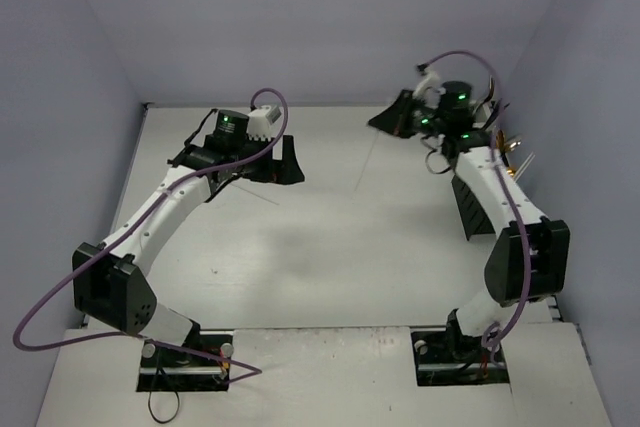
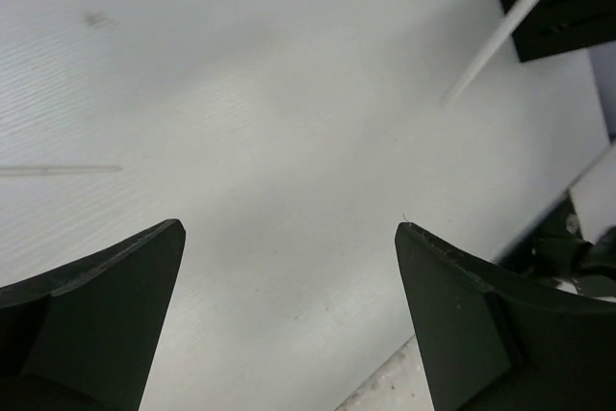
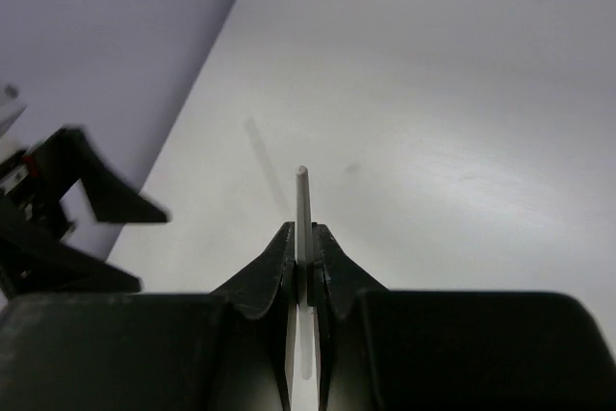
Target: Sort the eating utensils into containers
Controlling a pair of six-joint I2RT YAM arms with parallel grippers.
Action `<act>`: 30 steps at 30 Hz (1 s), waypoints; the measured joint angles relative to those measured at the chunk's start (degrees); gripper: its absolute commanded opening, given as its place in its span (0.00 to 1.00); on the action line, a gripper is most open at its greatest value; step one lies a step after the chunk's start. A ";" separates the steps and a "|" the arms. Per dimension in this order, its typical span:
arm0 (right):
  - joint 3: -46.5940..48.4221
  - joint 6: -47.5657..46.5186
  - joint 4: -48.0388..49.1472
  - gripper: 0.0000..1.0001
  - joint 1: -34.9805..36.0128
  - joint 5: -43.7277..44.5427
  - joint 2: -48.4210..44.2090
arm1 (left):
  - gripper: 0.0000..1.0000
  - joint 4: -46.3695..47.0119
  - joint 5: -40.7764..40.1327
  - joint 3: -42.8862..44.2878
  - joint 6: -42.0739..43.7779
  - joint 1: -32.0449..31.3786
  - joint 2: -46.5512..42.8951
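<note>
White table (image 1: 330,247) under both arms. Black slotted holder (image 1: 470,209) at right side of table, partly hidden behind right arm. Left claw (image 2: 289,228) wide open, empty, above bare table. Right claw (image 3: 304,238) clamped shut on pale chopstick (image 3: 302,201), raised off table, tip jutting past fingers. Second pale chopstick (image 2: 58,169) lies flat on table, left of left claw.
</note>
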 measured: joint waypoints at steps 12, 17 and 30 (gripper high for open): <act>-0.14 -21.49 -11.79 0.00 -27.47 18.92 -21.37 | 0.90 -1.55 -13.85 -1.73 2.10 1.01 1.38; -0.25 -27.62 -15.09 0.00 -30.81 25.66 -20.72 | 0.90 -0.63 -15.84 -1.68 4.14 1.02 1.87; -3.24 -30.83 -17.71 0.00 -32.57 27.83 -11.91 | 0.90 1.26 -21.21 -4.55 6.65 1.23 1.59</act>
